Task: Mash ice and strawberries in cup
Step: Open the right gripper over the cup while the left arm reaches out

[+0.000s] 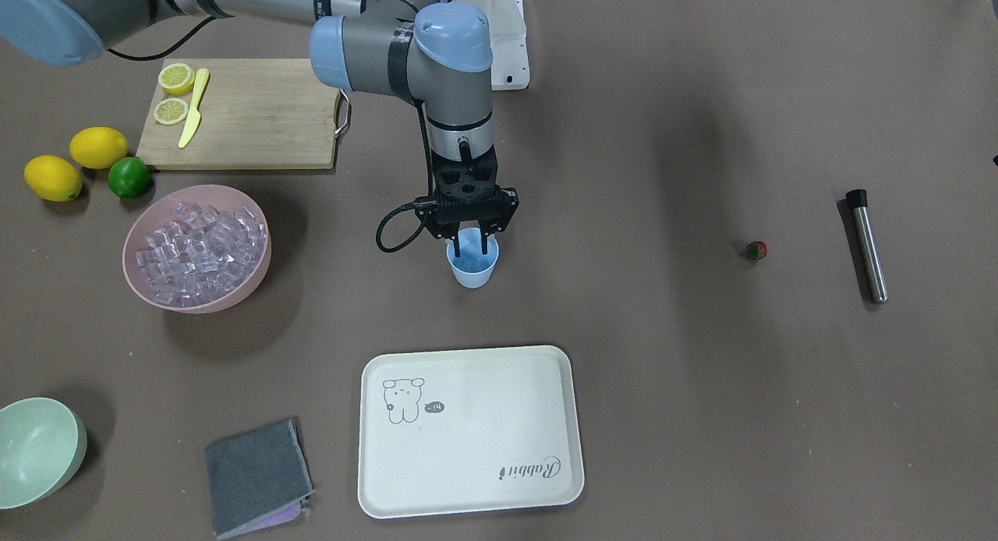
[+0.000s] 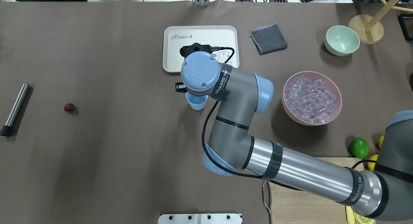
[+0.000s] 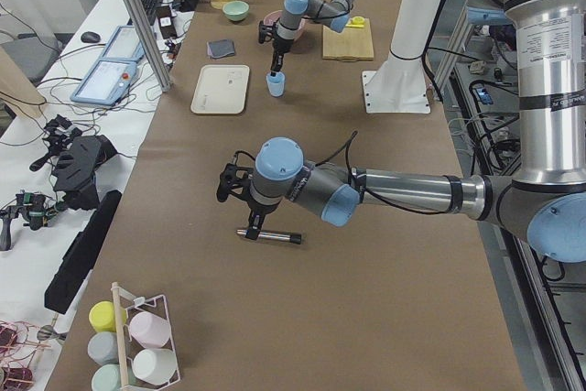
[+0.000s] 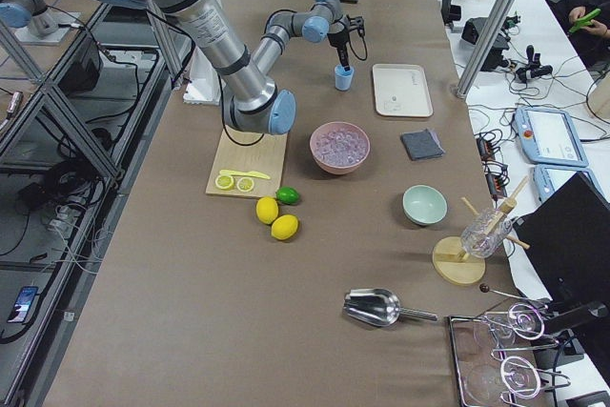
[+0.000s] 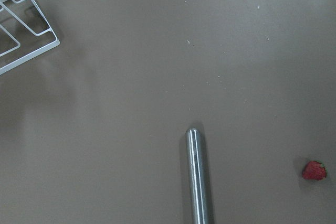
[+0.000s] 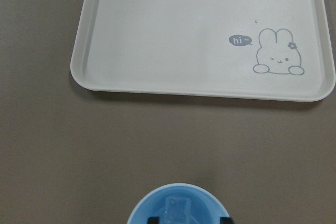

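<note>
- Right gripper (image 1: pixel 473 245) straight above the cup (image 1: pixel 473 272), pointing down, fingertips dipped just inside the rim. Jaws spread, nothing clamped between them.
- One ice cube (image 6: pixel 176 206) lying in the cup's bottom, between the spread tips and touching neither, as far as the wrist view shows.
- Cup upright on the bare table (image 1: pixel 663 369), about mid-table, with the tray (image 1: pixel 468 432) just beyond it on the far side from the robot.
- Rest of the ice (image 1: pixel 199 249) heaped in the pink bowl (image 1: pixel 210 305), off to the robot's right of the cup, near but apart.
- Strawberry (image 1: pixel 755 250) well apart from the cup toward the robot's left, alone on open mat, nothing standing between the two.
- Steel rod (image 1: pixel 868 249) further left still, lying flat, long axis running toward and away from the robot, black cap at the robot's end.
- Left gripper (image 3: pixel 251 222) hanging over that rod, clearly the nearer arm for the strawberry; open or closed, cannot tell.
</note>
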{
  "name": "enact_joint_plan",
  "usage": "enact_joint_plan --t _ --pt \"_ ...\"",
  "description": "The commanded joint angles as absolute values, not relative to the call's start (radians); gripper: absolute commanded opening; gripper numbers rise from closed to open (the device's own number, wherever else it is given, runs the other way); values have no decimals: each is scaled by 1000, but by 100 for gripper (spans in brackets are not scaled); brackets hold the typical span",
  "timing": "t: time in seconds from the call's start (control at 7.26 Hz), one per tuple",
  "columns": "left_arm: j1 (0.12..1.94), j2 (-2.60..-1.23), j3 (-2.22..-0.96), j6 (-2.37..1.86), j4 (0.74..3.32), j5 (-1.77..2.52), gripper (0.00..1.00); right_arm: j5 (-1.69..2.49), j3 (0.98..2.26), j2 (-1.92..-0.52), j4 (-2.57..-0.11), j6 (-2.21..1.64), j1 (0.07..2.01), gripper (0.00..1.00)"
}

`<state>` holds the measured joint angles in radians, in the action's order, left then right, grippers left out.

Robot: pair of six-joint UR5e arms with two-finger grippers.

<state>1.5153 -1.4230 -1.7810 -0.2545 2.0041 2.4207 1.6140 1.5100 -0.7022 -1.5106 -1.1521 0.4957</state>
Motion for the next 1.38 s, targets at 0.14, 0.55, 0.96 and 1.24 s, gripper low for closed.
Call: enact_joint_plan --t 0.14,0.55,0.96,1.24 --pt "1493 -1456 -1778 -290 1996 2413 97 1740 1743 -846 -1633 -1006 589 90" --pt "1347 -1529 -1778 -481 1996 2395 97 1944 1861 -1046 -1654 -746 777 89" --pt "1063 -1652 -1769 -772 1996 2222 97 2171 1884 -1201 -1647 -481 1013 88" --pt "913 -1762 -1662 -838 2006 2119 97 2233 1885 -1300 -1654 -245 1141 89"
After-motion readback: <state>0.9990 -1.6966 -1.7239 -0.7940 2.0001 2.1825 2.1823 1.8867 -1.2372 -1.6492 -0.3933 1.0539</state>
